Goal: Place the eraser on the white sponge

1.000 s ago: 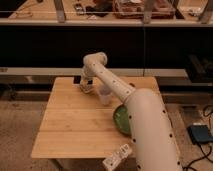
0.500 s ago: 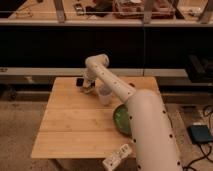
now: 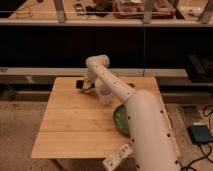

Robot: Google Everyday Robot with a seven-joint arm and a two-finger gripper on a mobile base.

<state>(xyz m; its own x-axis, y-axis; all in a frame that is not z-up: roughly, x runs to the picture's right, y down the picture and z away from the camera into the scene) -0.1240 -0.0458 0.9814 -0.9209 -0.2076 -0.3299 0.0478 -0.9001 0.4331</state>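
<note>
Eraser: the eraser (image 3: 80,84) lies flat near the worktop's far edge, at about 11 o'clock from the cup.
Hand: the hand (image 3: 88,86) is low, just beside the eraser at its 3 o'clock; grip state cannot be told.
White sponge: not made out.
Cup: a translucent cup (image 3: 104,94) stands close by, contents unclear.
Bowl: a green bowl (image 3: 120,119) sits half behind the arm.
Worktop: wooden worktop (image 3: 75,127).

Wooden table (image 3: 70,125) under the gripper (image 3: 86,88) (far edge): eraser (image 3: 79,84), translucent cup (image 3: 104,95), green bowl (image 3: 120,120), white power strip (image 3: 117,156).
</note>
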